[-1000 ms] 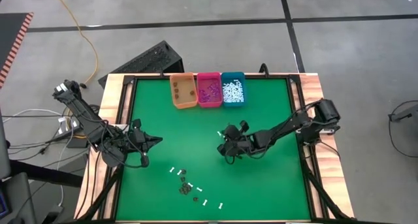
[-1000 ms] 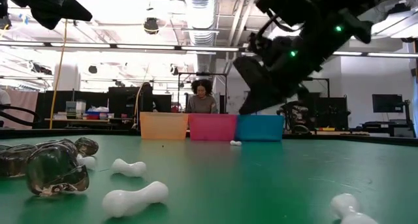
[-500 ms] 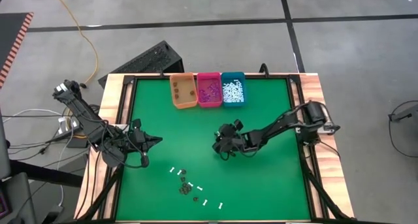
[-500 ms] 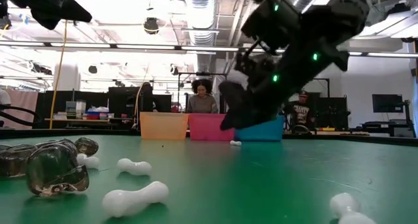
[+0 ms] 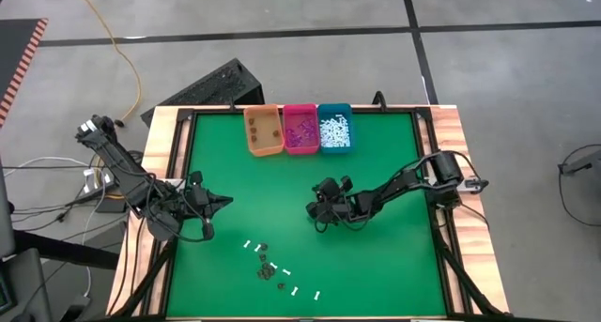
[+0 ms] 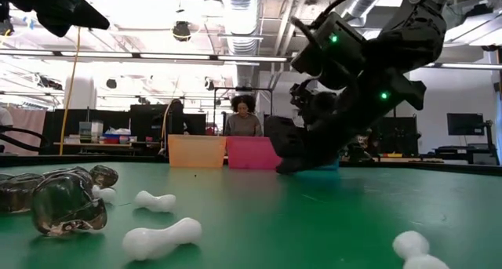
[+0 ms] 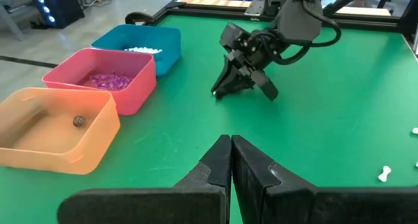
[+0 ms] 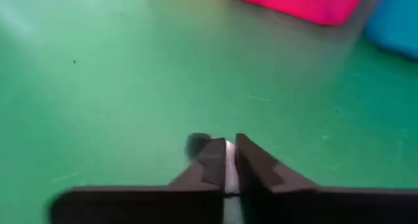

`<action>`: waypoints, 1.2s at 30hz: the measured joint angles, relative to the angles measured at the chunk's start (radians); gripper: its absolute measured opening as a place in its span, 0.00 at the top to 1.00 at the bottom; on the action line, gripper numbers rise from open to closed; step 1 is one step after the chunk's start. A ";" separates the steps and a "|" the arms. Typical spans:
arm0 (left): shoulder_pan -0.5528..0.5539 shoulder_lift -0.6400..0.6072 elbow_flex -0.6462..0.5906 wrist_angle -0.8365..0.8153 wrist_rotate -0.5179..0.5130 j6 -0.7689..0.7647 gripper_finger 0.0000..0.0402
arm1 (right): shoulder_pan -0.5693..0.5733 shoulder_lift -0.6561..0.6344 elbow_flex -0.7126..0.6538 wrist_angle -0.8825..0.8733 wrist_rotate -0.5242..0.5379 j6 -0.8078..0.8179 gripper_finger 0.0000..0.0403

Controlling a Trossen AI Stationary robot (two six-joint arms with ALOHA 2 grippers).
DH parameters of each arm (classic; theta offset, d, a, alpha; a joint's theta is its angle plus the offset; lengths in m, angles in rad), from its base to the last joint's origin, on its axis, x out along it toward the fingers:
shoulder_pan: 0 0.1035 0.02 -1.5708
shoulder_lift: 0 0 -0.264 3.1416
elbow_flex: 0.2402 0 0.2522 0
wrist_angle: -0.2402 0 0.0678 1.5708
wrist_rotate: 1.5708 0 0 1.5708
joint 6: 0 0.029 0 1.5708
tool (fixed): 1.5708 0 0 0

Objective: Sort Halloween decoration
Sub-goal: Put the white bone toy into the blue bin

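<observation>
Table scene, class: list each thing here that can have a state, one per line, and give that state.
Right claw: low on the green mat, shut on a white stick.
Left claw: shut, holding nothing, above the mat's left side.
Orange bin: holds a few dark bits.
Pink bin: holds purple bits.
Teal bin: holds white sticks.
Loose pieces: scattered at the mat's near edge, unsorted.

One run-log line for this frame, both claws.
right claw: shut on small white plastic stick, mid-table | left claw: shut, empty, waiting at left edge | remaining pieces: near front edge
</observation>
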 joint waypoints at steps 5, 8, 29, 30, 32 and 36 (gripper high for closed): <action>0.000 0.000 0.000 -0.002 -0.001 -0.003 1.00 | 0.002 -0.008 0.001 0.017 -0.025 -0.004 0.95; 0.000 0.000 0.000 -0.002 -0.001 -0.004 1.00 | -0.003 -0.044 0.000 0.017 -0.030 -0.024 0.96; 0.000 0.000 0.000 -0.007 -0.001 -0.006 1.00 | -0.412 -0.461 -0.003 -0.071 -0.178 -0.574 0.91; 0.000 0.000 0.000 -0.007 0.000 -0.006 1.00 | -0.428 -0.462 -0.003 -0.062 -0.258 -0.586 0.87; 0.000 0.000 0.000 -0.007 0.001 -0.006 1.00 | -0.444 -0.454 -0.003 -0.046 -0.411 -0.590 0.80; 0.000 0.000 0.000 -0.010 0.000 -0.006 1.00 | -0.405 -0.395 -0.003 -0.019 -0.500 -0.528 0.72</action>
